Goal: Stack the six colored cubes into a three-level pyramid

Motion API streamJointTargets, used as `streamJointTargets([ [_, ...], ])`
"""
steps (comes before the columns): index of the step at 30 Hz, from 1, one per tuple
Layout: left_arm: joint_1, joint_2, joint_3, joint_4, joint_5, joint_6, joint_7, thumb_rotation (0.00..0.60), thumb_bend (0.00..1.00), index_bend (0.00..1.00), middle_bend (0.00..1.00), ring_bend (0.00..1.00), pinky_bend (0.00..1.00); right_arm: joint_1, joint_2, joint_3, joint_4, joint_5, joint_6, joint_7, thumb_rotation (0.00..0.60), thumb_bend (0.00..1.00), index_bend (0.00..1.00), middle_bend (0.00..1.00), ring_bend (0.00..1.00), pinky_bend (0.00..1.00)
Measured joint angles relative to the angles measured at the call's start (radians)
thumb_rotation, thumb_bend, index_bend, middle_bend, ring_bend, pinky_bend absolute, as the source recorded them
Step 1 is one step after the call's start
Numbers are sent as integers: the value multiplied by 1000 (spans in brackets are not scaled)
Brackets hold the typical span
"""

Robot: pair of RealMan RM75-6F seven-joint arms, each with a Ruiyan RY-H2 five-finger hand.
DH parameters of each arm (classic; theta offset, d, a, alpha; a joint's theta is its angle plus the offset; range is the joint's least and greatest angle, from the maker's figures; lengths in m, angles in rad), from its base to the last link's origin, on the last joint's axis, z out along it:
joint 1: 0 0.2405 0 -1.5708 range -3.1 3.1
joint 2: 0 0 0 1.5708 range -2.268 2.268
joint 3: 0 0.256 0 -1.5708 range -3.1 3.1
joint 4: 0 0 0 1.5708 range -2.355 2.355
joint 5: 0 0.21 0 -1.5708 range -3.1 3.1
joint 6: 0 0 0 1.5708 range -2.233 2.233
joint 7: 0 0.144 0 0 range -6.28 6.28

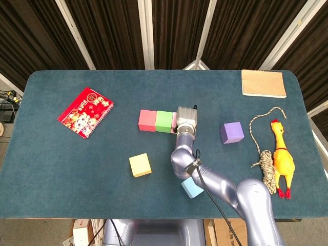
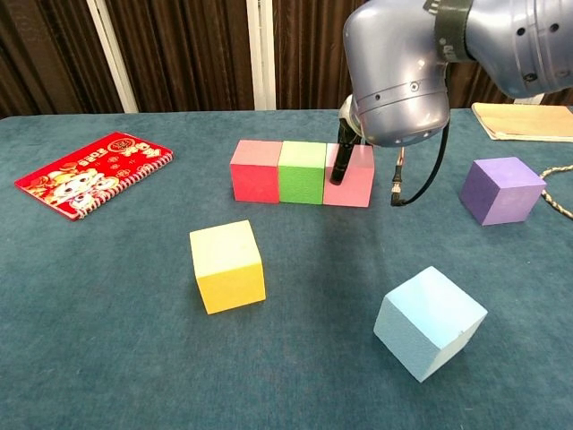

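Reaching over the table [image 1: 61, 169], our right hand [image 1: 186, 119] sits above the pink cube [image 2: 355, 176], which closes a touching row with the green cube [image 2: 302, 172] in the middle and the red cube [image 2: 256, 170] on the far side of the green one. In the chest view a dark fingertip [image 2: 340, 163] lies against the pink cube's front face near its seam with the green cube; the arm hides the other fingers, so we cannot tell whether they are spread or pressed together, or whether they hold the cube. Taking the green cube as our landmark, the yellow cube [image 2: 227, 266] stands alone nearer the robot and slightly to the red cube's side, the light blue cube [image 2: 429, 322] lies nearer still beyond the pink side, and the purple cube [image 2: 500, 190] rests well apart past the pink cube. The red notebook [image 1: 85, 112] lies far beyond the red cube's side, and the rope [image 1: 265, 159] and rubber chicken [image 1: 282, 158] lie past the purple cube.
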Motion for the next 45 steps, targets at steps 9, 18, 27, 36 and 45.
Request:
streamJointTargets([
  [9,0,0,-2,2,-1,1,-2,600,316,146,114,6,0,-3,4,0,-5,18,-4,-21,600,732,445,427,286,0],
  [18,0,-1,-2,1,-1,1,-1,600,316,146,114,6,0,-2,7,-1,-15,24,3,-27,600,659,432,413,273,0],
  [27,0,-1,0,3,1,0,1,600,316,146,114,6,0,-4,14,0,-21,37,2,-40,600,555,362,359,254,0],
  [36,-1,-2,0,2,-1,0,3,600,316,146,114,6,0,-3,13,1,-22,39,1,-36,600,533,311,306,238,0],
  [45,-1,-2,-1,2,-1,-1,1,600,316,146,114,6,0,-1,4,3,-7,34,-3,-21,600,483,269,260,222,0],
])
